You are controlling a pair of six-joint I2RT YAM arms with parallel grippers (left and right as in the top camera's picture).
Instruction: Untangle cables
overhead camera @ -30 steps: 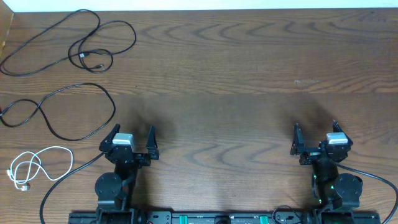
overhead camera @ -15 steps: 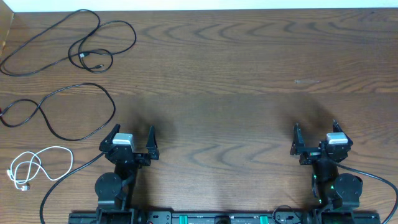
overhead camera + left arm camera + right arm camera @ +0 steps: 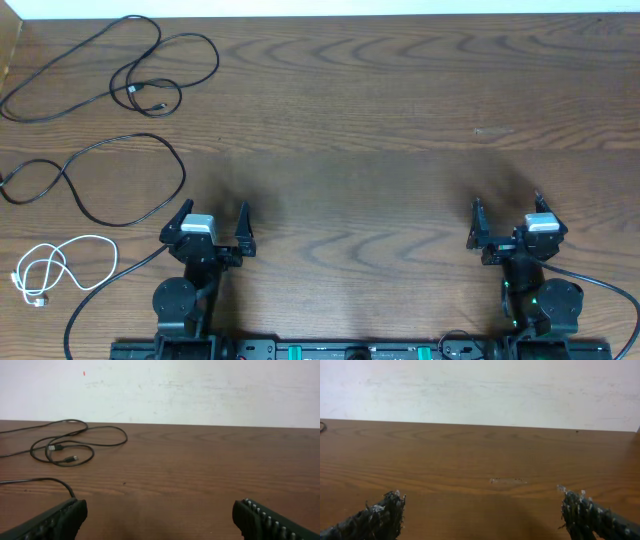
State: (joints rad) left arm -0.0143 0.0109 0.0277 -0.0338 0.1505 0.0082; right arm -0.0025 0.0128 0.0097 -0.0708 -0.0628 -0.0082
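Three cables lie apart from each other at the table's left side. One long black cable is looped at the far left; it also shows in the left wrist view. A second black cable curves in an S below it, and its upper bend shows in the left wrist view. A short white cable is coiled near the front left edge. My left gripper is open and empty, to the right of the white cable. My right gripper is open and empty at the front right.
A thicker black wire runs from the left arm's wrist toward the front edge, another from the right wrist. A pale scuff marks the wood at the right. A white wall stands behind the table's far edge.
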